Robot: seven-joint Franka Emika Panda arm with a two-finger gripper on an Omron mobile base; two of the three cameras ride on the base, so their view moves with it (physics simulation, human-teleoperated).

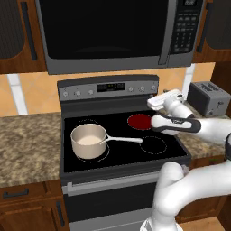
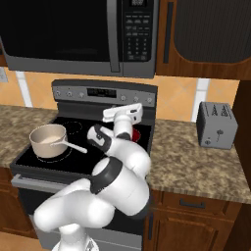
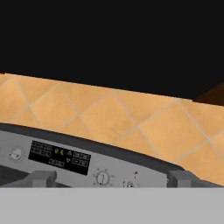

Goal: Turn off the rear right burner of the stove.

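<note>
The stove [image 1: 122,155] is a grey steel range with a black glass cooktop. Its rear right burner [image 1: 140,121] glows solid red; in the right base view the arm partly covers the burner [image 2: 137,135]. The back panel [image 1: 108,87] carries small round knobs and a digital display [image 3: 59,154]. My gripper [image 1: 159,97] hovers above the red burner, just in front of the panel's right end, also seen as the gripper [image 2: 120,110]. In the hand view the gripper [image 3: 111,179] is open, empty, and pointed at a right-hand knob [image 3: 103,177], a short way off it.
A saucepan [image 1: 88,140] sits on the front left burner, its handle pointing right toward the cooktop's middle. A large dark microwave [image 1: 117,31] hangs low over the stove. A toaster [image 1: 208,98] stands on the granite counter to the right.
</note>
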